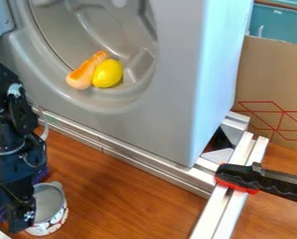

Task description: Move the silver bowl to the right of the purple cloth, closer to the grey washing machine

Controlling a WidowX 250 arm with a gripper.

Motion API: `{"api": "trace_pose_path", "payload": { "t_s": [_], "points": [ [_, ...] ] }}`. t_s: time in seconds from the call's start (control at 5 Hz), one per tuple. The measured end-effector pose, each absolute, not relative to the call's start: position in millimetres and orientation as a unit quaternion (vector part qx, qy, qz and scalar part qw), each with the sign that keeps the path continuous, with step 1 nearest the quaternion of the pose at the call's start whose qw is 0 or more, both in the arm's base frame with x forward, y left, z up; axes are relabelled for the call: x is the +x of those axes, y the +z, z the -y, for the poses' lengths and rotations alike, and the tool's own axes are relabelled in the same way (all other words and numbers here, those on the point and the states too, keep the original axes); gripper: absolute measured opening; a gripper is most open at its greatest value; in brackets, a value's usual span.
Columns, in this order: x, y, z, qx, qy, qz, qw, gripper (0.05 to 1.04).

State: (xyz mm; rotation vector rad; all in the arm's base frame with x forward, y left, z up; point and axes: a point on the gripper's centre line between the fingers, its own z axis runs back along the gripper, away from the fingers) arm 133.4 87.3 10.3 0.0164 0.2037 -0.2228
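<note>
While spotting black gripper at near left, just beside pot, can't tell jaws' opening or any hold. Log pot grey inside, white outside, red and dark marks, on wood desk. Note yellow lemon, orange piece in far-left recess; red lines on far-right cardboard.

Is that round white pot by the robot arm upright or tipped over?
Upright: the pot stands on the wooden surface, its opening facing up, its patterned side below.
</note>
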Motion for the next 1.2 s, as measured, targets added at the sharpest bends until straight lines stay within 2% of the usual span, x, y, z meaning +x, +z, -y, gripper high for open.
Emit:
{"api": "trace_pose_path", "payload": {
  "t_s": [0.4,0.8,1.2],
  "points": [
    [133.3,-8.8,-81.4,-0.004,-0.107,-0.124,0.987,0.999],
    [147.6,-13.2,-88.6,0.004,-0.090,-0.122,0.988,0.999],
    [190.0,-5.0,-101.4,0.020,-0.057,-0.059,0.996,0.999]
  ]
}}
